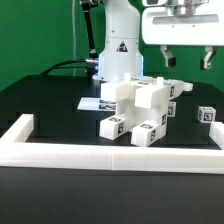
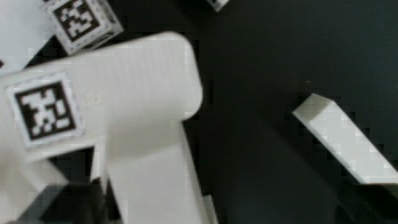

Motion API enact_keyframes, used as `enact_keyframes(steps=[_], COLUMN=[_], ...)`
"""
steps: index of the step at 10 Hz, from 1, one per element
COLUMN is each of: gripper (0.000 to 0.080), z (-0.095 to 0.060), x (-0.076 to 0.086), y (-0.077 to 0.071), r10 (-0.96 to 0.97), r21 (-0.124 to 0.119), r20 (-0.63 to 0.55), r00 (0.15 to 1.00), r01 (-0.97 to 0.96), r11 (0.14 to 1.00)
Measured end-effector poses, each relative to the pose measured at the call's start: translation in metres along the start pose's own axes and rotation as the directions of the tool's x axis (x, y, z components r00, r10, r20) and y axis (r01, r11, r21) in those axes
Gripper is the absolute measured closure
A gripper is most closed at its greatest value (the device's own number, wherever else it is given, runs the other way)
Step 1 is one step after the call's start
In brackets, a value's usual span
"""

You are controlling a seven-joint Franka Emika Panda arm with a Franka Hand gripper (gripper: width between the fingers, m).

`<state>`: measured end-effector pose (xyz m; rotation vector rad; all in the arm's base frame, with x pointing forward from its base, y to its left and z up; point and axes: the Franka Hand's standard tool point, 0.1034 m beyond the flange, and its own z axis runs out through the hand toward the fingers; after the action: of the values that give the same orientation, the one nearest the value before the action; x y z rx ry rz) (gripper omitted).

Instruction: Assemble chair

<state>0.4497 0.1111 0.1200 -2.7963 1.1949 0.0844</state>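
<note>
The chair parts (image 1: 140, 108) stand clustered mid-table in the exterior view: white blocky pieces with black-and-white tags, some joined and some leaning together. A small separate tagged block (image 1: 207, 114) lies toward the exterior view's right. My gripper (image 1: 187, 60) hangs high above the table, above and to the exterior view's right of the cluster, with its fingers (image 1: 168, 58) apart and nothing between them. The wrist view shows a large white tagged part (image 2: 125, 100) close up and a white bar (image 2: 347, 140) on the black table. My own fingertips do not show clearly there.
A long low white border wall (image 1: 110, 155) runs along the front, with a corner at the exterior view's left (image 1: 20, 128). The marker board (image 1: 92, 103) lies flat beside the cluster. The robot base (image 1: 118, 55) stands behind the parts. A green backdrop closes the back.
</note>
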Motion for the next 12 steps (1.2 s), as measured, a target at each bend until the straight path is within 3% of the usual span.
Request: enact_keyframes(steps=[2, 6, 7, 10, 12], gripper=[0.015, 0.015, 0.015, 0.015, 0.015], z=[0.006, 0.007, 0.01, 0.024, 0.037], x=[-0.006, -0.007, -0.019, -0.046, -0.057], y=[-0.007, -0.006, -0.002, -0.001, 0.0], r10=[0.015, 0.019, 0.157, 0.216, 0.213], r21=[-0.003, -0.006, -0.002, -0.001, -0.024], r20=[-0.004, -0.003, -0.01, -0.025, -0.027], r00=[1.0, 1.0, 0.988, 0.976, 0.977], r01=[-0.015, -0.019, -0.157, -0.216, -0.214], r11=[1.0, 1.0, 0.988, 0.976, 0.977])
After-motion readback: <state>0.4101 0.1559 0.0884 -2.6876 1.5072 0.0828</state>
